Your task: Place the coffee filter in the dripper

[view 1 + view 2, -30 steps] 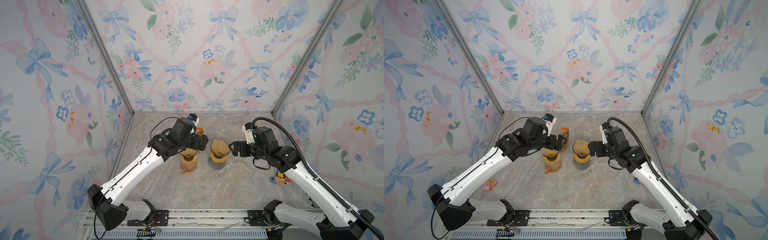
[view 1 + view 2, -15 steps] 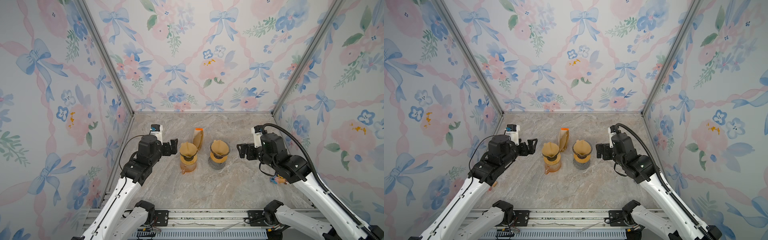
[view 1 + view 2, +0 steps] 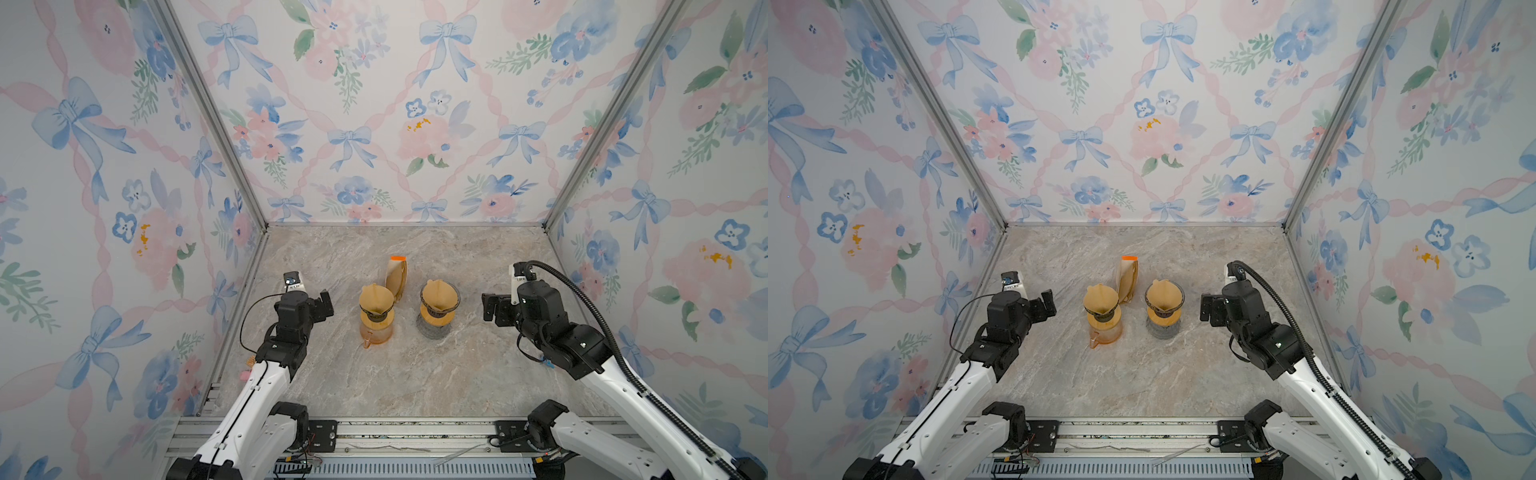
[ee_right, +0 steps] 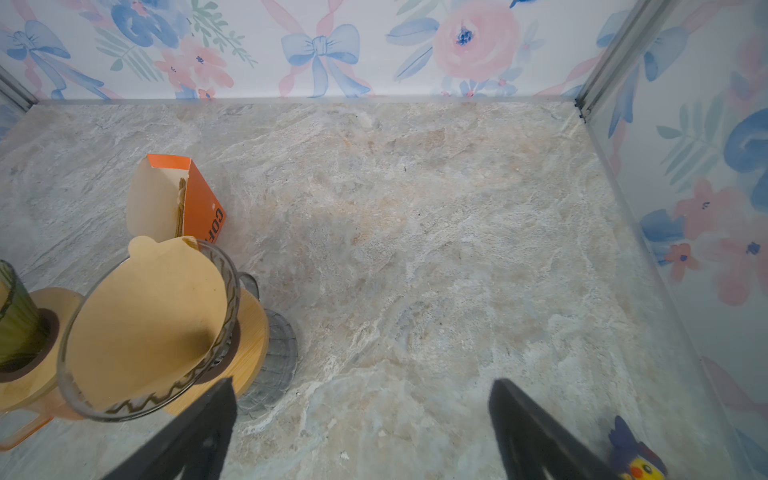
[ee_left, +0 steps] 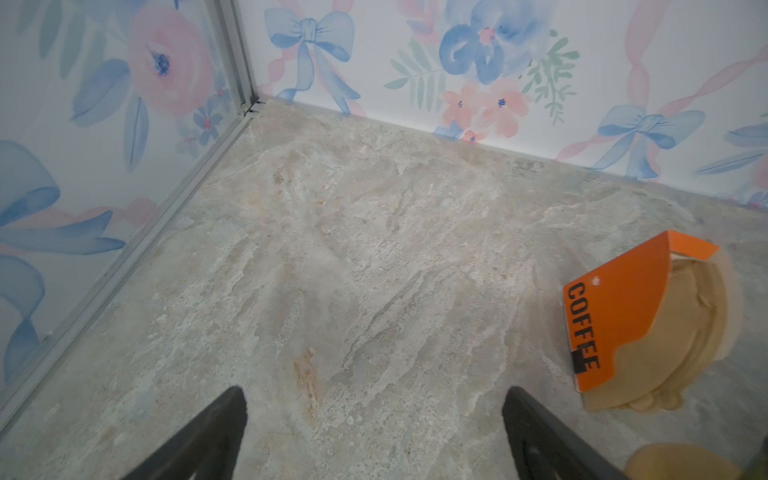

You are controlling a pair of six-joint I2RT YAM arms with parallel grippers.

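Left gripper [image 5: 374,392] first: its black fingers [image 5: 208,440] are spread as wide as they go, with nothing between them but bare marble table [image 5: 353,249]. Right gripper [image 4: 362,384], same story: fingers [image 4: 536,436] splayed and holding nothing. One of them looks close to the glass dripper [image 4: 232,291] in the wrist view, though both top views show clear space between them.

Moving outward, the coffee filter [image 4: 153,316] sits down inside that glass dripper with its little tab poking over the rim. The dripper rests on a wooden collar [image 4: 253,332] over a grey server [image 4: 278,365]. Just beside it the second dripper [image 4: 12,320], perched on an orange carafe [image 3: 375,332], carries its own brown filter [image 3: 376,297], which flares well above the rim. Behind and between the two stands the orange filter holder [image 3: 395,276], with more papers in it.

To my eye the placing is done, so the danger now is undoing it. The paper is light and only resting there. A right arm swinging inward could clip the glass rim and tip the dripper off its collar. On the left, that tall, proud filter would catch any passing finger and lift straight out. The holder would probably topple at a nudge. A small toy [image 4: 636,461] lies near the right fingers, out of harm's way
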